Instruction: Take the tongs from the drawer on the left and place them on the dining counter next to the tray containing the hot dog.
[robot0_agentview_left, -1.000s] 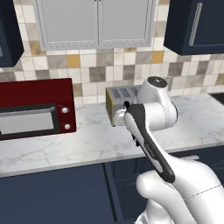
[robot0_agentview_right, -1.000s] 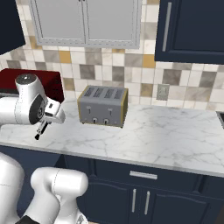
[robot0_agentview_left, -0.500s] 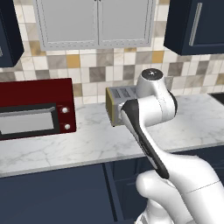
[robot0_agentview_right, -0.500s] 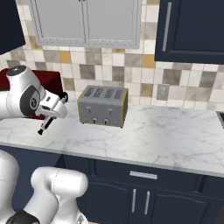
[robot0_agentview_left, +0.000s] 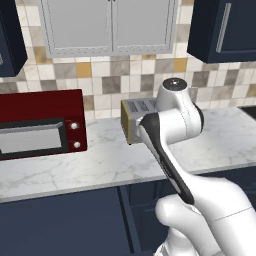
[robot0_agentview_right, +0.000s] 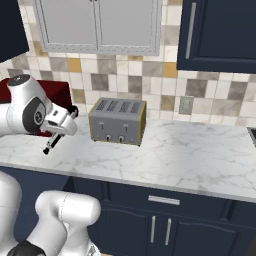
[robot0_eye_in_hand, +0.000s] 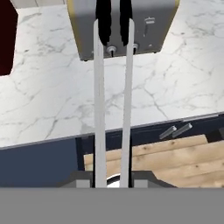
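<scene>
The tongs (robot0_eye_in_hand: 113, 100) are clamped in the gripper (robot0_eye_in_hand: 113, 181), whose jaws are closed on the near ends of the two thin silver-grey arms. In the hand view those arms run side by side up the middle of the picture, and their black ends overlap the front of the toaster (robot0_eye_in_hand: 148, 26) at the top. In the right base view the tongs (robot0_agentview_right: 52, 142) show as a short dark piece slanting down from the gripper (robot0_agentview_right: 59, 129), held in the air above the marble worktop (robot0_agentview_right: 200, 160) and to the left of the toaster (robot0_agentview_right: 118, 120). Beneath the tongs in the hand view lie the worktop's edge, navy-blue cabinet fronts and the pale wooden floor; two small grey pieces (robot0_eye_in_hand: 175, 131) are handles on the cabinet fronts. In the left base view the drawer (robot0_agentview_left: 135, 210) below the worktop (robot0_agentview_left: 75, 165) stands shut, largely hidden behind the white arm. The toaster (robot0_agentview_left: 137, 117) sits on the worktop against the tiled wall (robot0_agentview_right: 150, 82), with a dark red microwave (robot0_agentview_left: 40, 122) well to its left. Pale grey cabinet doors (robot0_agentview_left: 110, 25) hang above the tiles, flanked by navy wall cabinets (robot0_agentview_right: 220, 35). Navy base cabinets with silver handles (robot0_agentview_right: 162, 200) run under the worktop.
</scene>
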